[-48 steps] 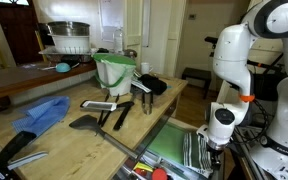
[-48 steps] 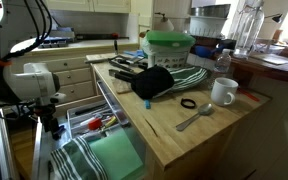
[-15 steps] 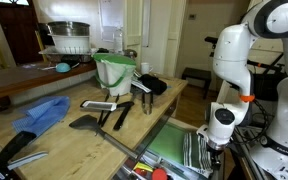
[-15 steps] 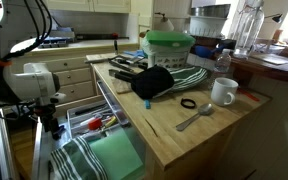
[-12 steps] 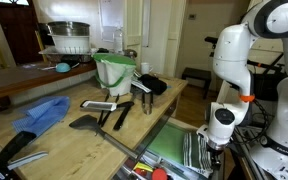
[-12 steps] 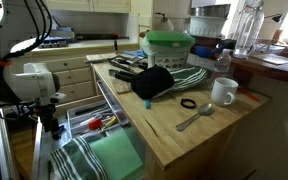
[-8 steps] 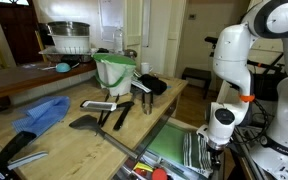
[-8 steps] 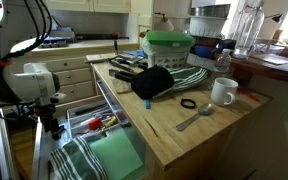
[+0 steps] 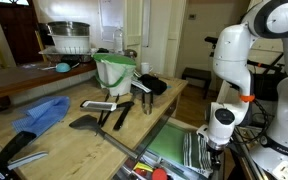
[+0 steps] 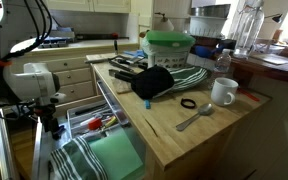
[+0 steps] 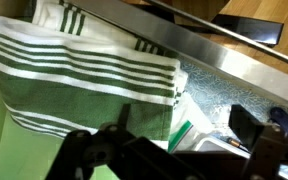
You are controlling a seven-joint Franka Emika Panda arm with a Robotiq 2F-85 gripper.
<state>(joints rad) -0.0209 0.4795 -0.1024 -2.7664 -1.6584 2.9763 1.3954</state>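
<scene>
My gripper [image 9: 216,150] hangs low over an open drawer [image 9: 144,150] beside the wooden counter; it also shows in an exterior view [image 10: 52,135]. In the wrist view the two dark fingers [image 11: 174,150] stand wide apart with nothing between them. Right below them lies a green and white striped towel [image 11: 74,70], also seen in both exterior views [image 9: 196,153] [image 10: 79,158]. A clear plastic bag with a green strip [image 11: 189,135] lies beside the towel. A plain green board [image 10: 119,155] lies next to the towel in the drawer.
The drawer's metal front edge [image 11: 224,55] runs close above the fingers. On the counter stand a green-rimmed bucket [image 10: 169,45], a white mug [image 10: 223,92], a spoon [image 10: 194,118], a black cloth [image 10: 154,82], a blue cloth [image 9: 42,112] and black spatulas [image 9: 94,122].
</scene>
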